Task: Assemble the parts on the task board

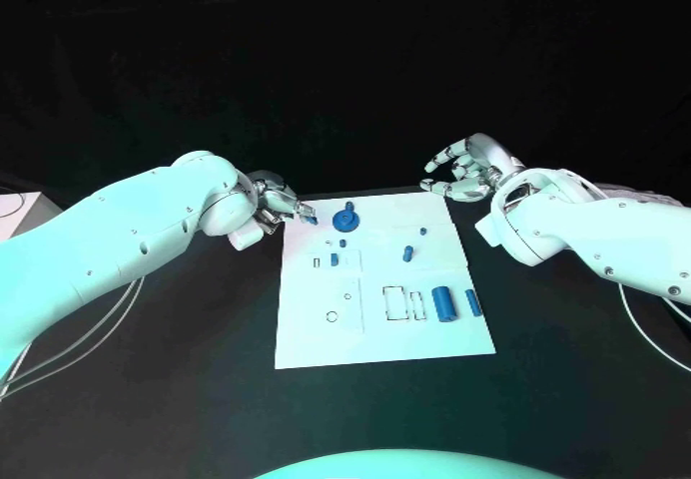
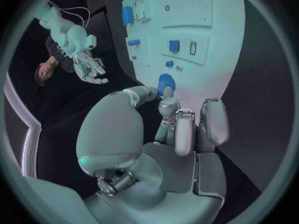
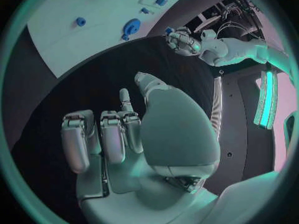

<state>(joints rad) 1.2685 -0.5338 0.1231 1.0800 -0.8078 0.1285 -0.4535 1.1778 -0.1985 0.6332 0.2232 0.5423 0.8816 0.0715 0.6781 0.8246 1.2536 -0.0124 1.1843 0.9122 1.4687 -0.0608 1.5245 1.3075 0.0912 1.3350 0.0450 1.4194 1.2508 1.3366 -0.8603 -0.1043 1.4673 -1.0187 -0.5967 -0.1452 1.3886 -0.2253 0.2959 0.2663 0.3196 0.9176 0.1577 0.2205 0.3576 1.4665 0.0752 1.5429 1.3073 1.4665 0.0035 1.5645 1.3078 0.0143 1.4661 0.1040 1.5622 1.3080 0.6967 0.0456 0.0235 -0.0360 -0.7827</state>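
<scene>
The white task board [image 1: 381, 329] lies at the far edge of the black table. A round blue part [image 1: 345, 218] sits near its far edge, also seen from the right wrist [image 3: 131, 27]. Small blue parts [image 1: 409, 251] lie mid-board, and two blue cylinders [image 1: 443, 301] lie at its right side. My left hand [image 1: 274, 212] hovers at the board's far left corner and pinches a small blue part [image 1: 309, 218] at its fingertips, close to the round part [image 2: 165, 84]. My right hand [image 1: 468, 168] is raised beyond the far right corner, fingers apart and holding nothing.
Black table surface [image 1: 173, 379] surrounds the board on all sides but the far one. Cables [image 1: 72, 349] hang under my left arm at the table's left. Rectangular outlines and slots [image 1: 396, 302] mark the board's near half.
</scene>
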